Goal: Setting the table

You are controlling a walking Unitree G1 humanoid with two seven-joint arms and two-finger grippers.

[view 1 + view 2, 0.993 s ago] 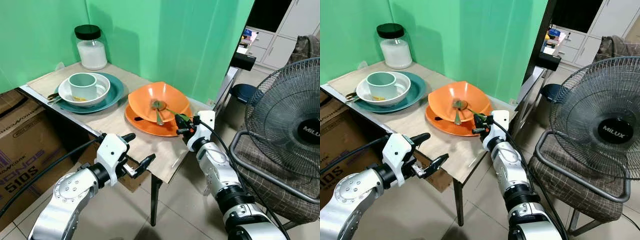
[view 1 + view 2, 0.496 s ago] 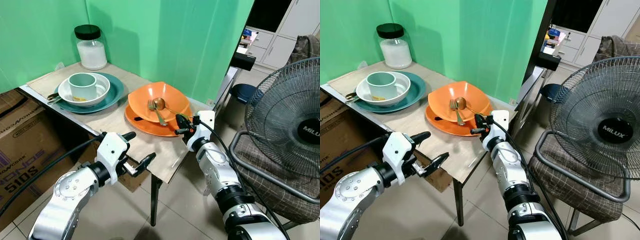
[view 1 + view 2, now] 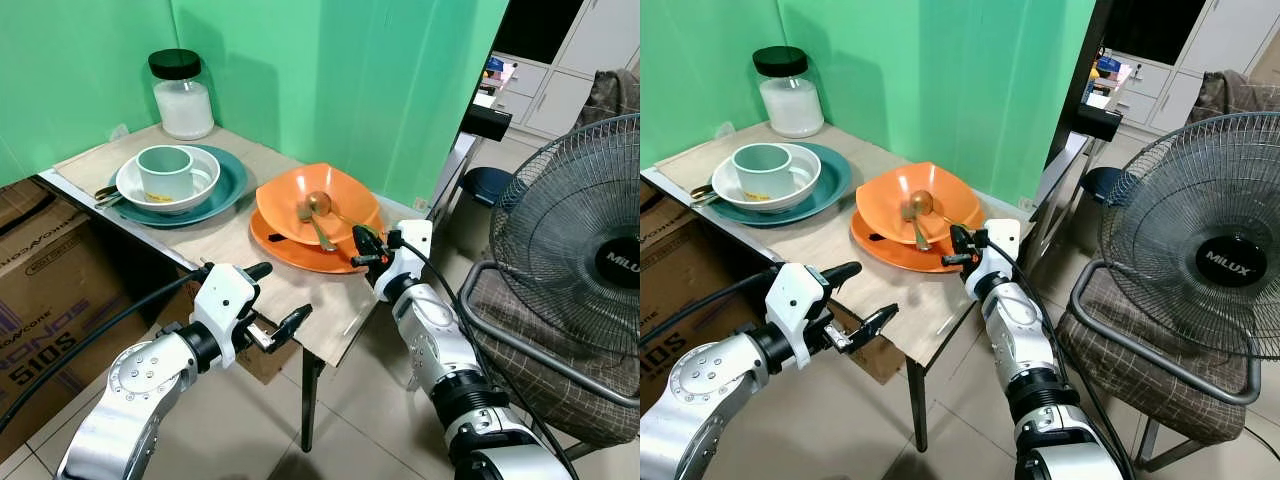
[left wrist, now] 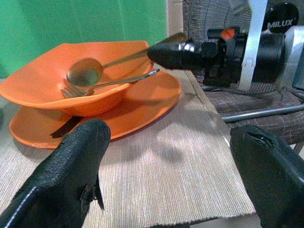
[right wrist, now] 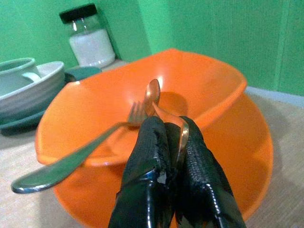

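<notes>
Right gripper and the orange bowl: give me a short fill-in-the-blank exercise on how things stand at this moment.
1. The right gripper is shut on the handle of the ____.
2. The fork rests in the orange bowl, which sits on an orange ____.
3. The left gripper hangs near the table edge with its fingers ____.
4. The cup stands inside the ____ bowl.

Missing words: spoon; plate; open; white

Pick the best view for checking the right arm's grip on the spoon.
Right wrist view: the spoon handle sits pinched between the right gripper jaws, close up. Left wrist view shows the grip side-on, farther off. Both eye views show it small, at the right edge of the orange bowl.
</notes>
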